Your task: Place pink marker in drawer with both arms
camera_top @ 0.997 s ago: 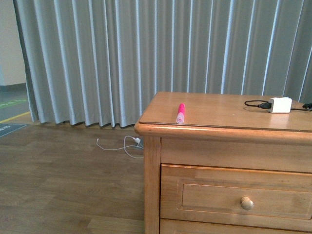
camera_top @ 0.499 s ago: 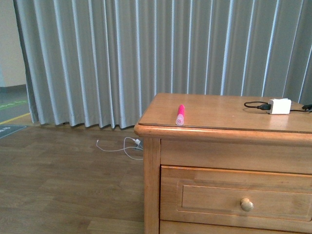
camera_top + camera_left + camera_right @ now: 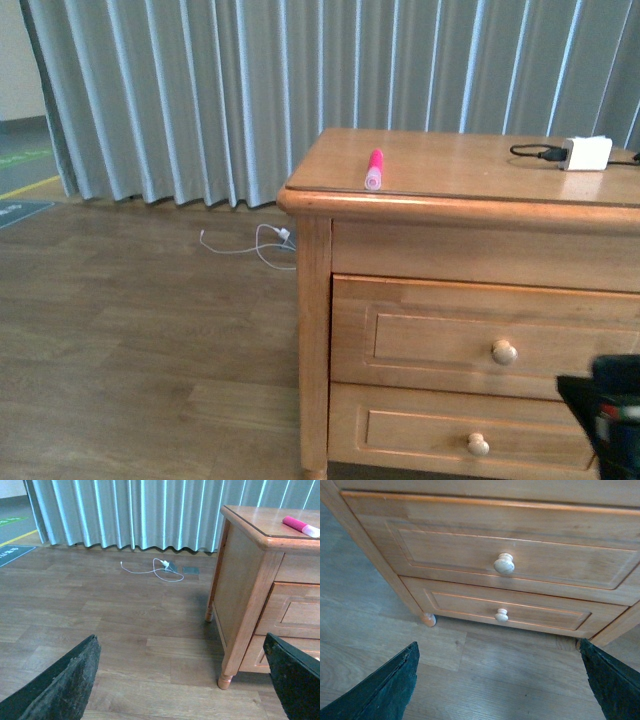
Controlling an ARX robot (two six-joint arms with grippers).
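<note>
Pink marker (image 3: 374, 170) is lying on the dresser (image 3: 312, 330) top near its front left corner, pale cap pointing at the front edge, well apart from the white charger (image 3: 587, 152) toward the right edge. The drawer (image 3: 470, 547) is sitting shut, its knob (image 3: 504, 564) facing my right end effector (image 3: 498, 644), whose jaws are standing spread and empty; the left end effector (image 3: 180, 640) is likewise spread, holding nothing, low beside the dresser. I am judging the marker light, rigid and smooth — apt to roll — so I am planning to pinch across mid-barrel, not the cap.
</note>
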